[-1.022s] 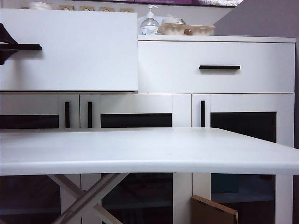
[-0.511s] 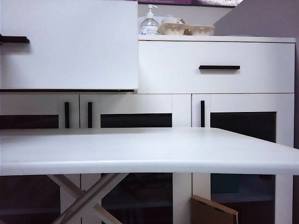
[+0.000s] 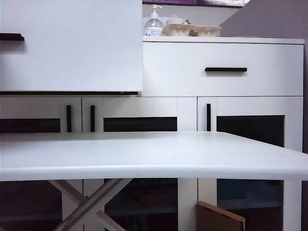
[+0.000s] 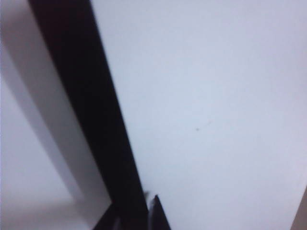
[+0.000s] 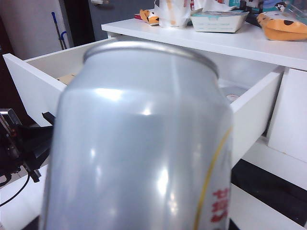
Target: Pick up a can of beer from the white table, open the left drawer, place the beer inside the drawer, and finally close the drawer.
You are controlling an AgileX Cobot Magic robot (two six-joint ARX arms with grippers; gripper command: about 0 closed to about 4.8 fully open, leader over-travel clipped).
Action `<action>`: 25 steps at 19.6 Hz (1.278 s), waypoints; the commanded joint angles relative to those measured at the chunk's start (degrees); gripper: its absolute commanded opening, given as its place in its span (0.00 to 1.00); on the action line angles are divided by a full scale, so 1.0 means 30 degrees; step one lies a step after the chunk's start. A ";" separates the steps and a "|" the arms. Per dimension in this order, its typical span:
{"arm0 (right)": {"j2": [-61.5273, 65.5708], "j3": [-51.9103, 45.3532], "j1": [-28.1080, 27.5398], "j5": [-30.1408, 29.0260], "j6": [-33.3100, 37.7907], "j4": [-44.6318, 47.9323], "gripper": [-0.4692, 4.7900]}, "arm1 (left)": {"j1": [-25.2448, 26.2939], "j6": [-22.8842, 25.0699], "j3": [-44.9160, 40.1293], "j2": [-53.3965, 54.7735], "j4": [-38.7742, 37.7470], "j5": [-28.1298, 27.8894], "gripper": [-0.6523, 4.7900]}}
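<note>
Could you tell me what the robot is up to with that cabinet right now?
The left gripper is shut on the black handle of the left drawer, which stands pulled out. The right gripper, not itself visible, carries the can of beer in front of the open drawer, not yet inside. The white table below is bare.

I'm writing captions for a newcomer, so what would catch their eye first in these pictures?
The can of beer fills the right wrist view, held up by the right claw in front of the left drawer, which stands pulled open. In the exterior view that drawer juts out at upper left above the white table. The left claw is shut on the drawer's black handle.
</note>
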 commanded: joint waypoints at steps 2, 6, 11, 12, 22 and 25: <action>-0.0197 0.0204 0.0044 -0.0058 -0.0015 0.1209 0.46 | 0.0044 0.1071 0.0168 -0.0270 0.1064 -0.0138 0.11; -0.0204 0.0211 0.0044 -0.0066 -0.0015 0.1209 0.46 | 0.0044 0.1071 0.0168 -0.0270 0.1086 0.0648 0.68; -0.0204 0.0211 0.0044 -0.0058 0.0000 0.1341 0.46 | 0.0044 0.1086 0.0168 -0.0270 0.2280 0.1224 1.00; -0.0204 0.0211 0.0044 -0.0058 0.0000 0.1501 0.46 | 0.0044 0.1086 0.0168 -0.0270 0.2492 0.1537 1.00; -0.0189 0.0248 0.0044 -0.0051 0.0000 0.3381 0.46 | 0.0044 0.3104 0.0168 -0.2346 0.0066 0.2747 1.00; -0.0197 0.0255 0.0051 -0.0036 0.0015 0.3636 0.46 | 0.0044 0.4167 0.0168 -0.4430 -0.3045 0.2747 1.00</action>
